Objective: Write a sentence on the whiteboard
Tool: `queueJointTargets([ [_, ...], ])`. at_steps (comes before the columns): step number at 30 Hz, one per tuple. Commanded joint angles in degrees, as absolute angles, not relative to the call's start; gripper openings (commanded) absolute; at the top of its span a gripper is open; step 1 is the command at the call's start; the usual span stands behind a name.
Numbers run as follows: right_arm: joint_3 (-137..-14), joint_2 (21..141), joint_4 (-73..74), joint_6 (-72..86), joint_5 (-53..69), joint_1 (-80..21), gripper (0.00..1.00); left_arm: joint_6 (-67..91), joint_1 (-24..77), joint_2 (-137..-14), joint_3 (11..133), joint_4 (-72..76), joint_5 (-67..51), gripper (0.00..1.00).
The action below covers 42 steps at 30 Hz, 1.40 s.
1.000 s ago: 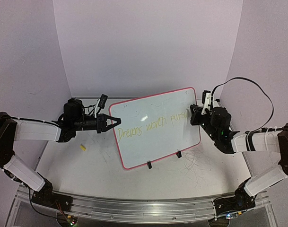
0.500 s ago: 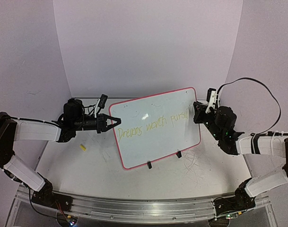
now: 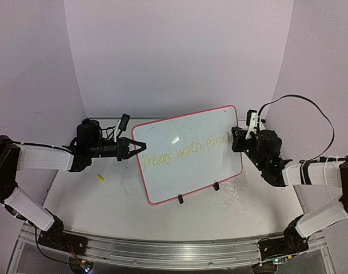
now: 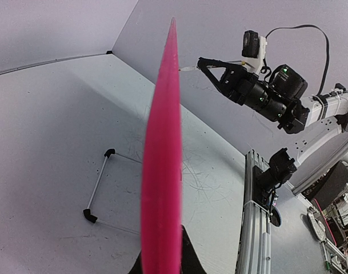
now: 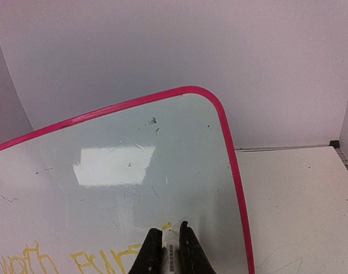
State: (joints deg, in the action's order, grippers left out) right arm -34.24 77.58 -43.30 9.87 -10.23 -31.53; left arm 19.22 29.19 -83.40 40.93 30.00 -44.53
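1. Well, at the whiteboard's (image 3: 188, 171) left edge, our left gripper (image 3: 140, 146) is clamped narrow on the pink rim (image 4: 162, 171). It steadies the board, which stands tilted on its small black legs (image 3: 180, 199) on the table (image 3: 122, 211).
2. Below and left of the whiteboard lies a small yellow piece (image 3: 100, 178). We take it for a pen cap, though it is too small to tell.
3. Across the whiteboard's middle runs the sentence (image 3: 182, 153) in thin yellow, reading roughly "Dreams worth pursu".
4. At the whiteboard's right edge, our right gripper (image 3: 235, 137) is pinched tight around a marker (image 5: 171, 251), its tip at or just off the board beside the last letters.
5. We judge the writing nearly done: only the last word's ending seems left, and little board remains before the right rim.
6. Around the whiteboard, the white table is scuffed with faint grey scribbles (image 3: 236, 200), and plain lilac walls (image 3: 179, 51) close in behind and at both sides.
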Motion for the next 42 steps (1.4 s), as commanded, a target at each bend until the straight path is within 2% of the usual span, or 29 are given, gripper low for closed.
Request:
queueJointTargets([
  [1, -35.6, 78.8, -45.5, 9.2, -10.8, -31.3, 0.00, 13.0, 28.3, -83.4, 41.3, 25.6, -40.2, 0.00],
  [24, -30.7, 78.1, -43.4, 11.5, -10.5, -31.3, 0.00, 12.9, 28.3, -83.1, 41.2, 25.4, -40.1, 0.00],
  [35, -31.9, 72.7, -43.1, 11.5, -11.2, -31.3, 0.00, 13.1, 28.3, -82.9, 41.2, 25.4, -40.0, 0.00],
  [42, -34.0, 75.3, -43.7, 10.5, -11.4, -31.3, 0.00, 13.0, 28.3, -83.2, 41.4, 25.3, -40.2, 0.00],
])
